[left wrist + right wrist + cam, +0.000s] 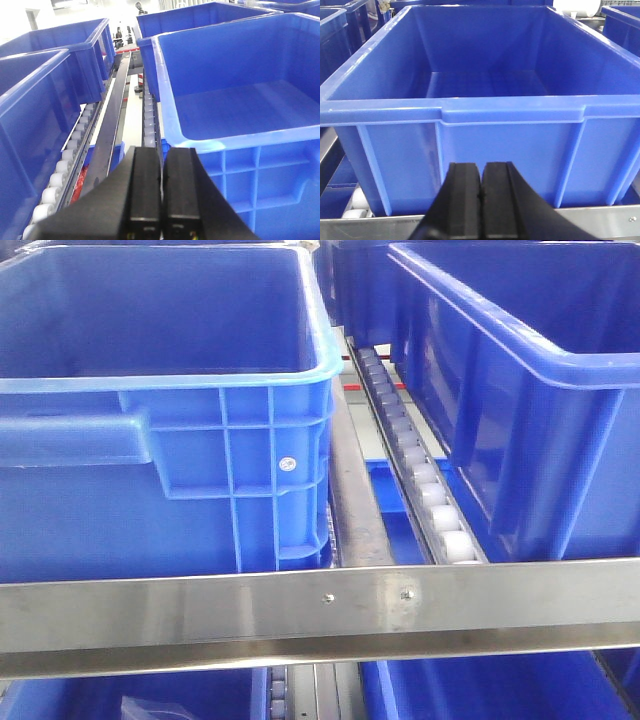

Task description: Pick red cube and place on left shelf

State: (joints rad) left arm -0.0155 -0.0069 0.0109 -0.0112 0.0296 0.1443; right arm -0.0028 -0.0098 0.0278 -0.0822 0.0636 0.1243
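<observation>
- While no red cube shows in any view, we judge the pick not yet done.
- Low in each wrist frame, our left gripper (161, 200) and right gripper (481, 200) have jaws pressed together, holding nothing.
- Farther back, blue crates (160, 390) sit on the left shelf (320, 615) beside roller tracks (420, 475).

Shelf: the left shelf, a stainless steel rack level (200, 612), is running as a shiny front rail across the front view.
Roller tracks: white roller tracks (420, 475) are lying between the crates, receding from the rail.
Crates: large dark blue plastic crates (150, 390) are sitting upright on the rack, side by side, open tops showing bare interiors.
Red cube: not showing in any view.
</observation>
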